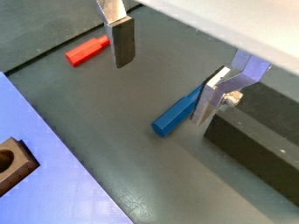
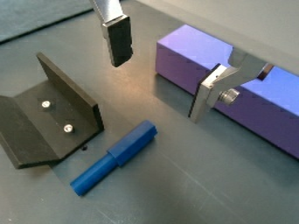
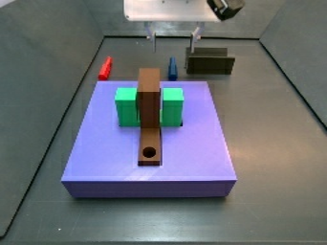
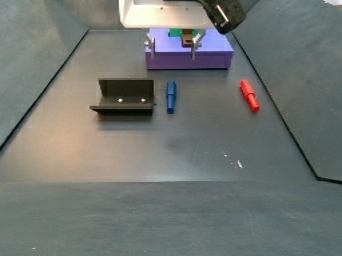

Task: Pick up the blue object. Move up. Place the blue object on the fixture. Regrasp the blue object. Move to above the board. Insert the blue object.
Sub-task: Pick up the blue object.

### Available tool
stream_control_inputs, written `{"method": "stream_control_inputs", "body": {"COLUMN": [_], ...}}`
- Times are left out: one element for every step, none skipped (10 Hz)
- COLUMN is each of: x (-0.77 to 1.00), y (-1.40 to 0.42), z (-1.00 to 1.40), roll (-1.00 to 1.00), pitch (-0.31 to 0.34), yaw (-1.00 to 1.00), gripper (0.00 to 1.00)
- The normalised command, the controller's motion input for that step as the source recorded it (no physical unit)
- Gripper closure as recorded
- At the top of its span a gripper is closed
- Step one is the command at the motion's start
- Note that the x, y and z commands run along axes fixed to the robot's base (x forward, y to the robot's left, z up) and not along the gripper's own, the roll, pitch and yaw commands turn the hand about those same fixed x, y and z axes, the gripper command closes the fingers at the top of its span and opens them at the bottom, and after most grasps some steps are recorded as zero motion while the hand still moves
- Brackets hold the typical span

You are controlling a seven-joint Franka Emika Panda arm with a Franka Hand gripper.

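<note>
Plainly, the gripper (image 2: 158,74) hovers above the worktop (image 4: 174,150) with its fingers (image 2: 119,42) spread wide and empty. The blue object (image 2: 114,157) lies flat just beside the fixture (image 2: 47,109), apart from it and not between the fingers. In my judgement the pick needs the fingers brought astride its long axis.

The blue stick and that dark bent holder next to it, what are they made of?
The blue object looks like matte plastic: even bright colour, soft dull sheen. The fixture looks like dark painted or coated metal, maybe hard plastic: flat plates, sharp bend, small shiny screws. The open gripper hangs above the floor near them; its fingers look like brushed metal.
</note>
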Motion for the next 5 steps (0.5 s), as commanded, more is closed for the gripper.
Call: {"method": "stream_control_inputs", "body": {"x": [0.00,0.00,-0.02,-0.02,0.00], "y": [0.03,0.06,0.04,0.01,0.00], "z": [-0.29,-0.28,-0.26,-0.23,-0.22], "roll": [0.26,0.33,0.33,0.32,0.21], "pitch": [0.000,0.000,0.000,0.000,0.000], "yaw": [-0.02,0.00,0.00,0.00,0.00], "gripper": [0.00,0.00,0.00,0.00,0.00]}}
